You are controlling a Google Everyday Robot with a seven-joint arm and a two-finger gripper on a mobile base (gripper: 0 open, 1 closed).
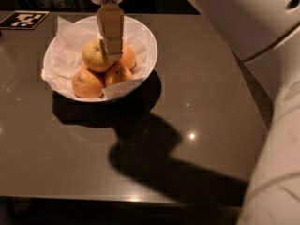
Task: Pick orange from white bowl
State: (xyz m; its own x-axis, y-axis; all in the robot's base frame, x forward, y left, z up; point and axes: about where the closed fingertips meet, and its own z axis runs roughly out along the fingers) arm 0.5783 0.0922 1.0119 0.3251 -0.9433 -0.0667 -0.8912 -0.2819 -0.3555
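The white bowl (143, 36) stands at the back left of the dark table, lined with crumpled white paper. In it the orange (95, 56), large and pale yellow-orange, rests on top of three smaller, deeper orange fruits (87, 83). My gripper (111, 50) hangs down from the top of the view over the bowl. Its tan fingers (110, 29) are above the right side of the orange and cover part of it.
A black-and-white marker tag (24, 19) lies at the table's back left corner. My white arm (262, 55) fills the right side of the view. The arm's shadow falls across the table's front middle.
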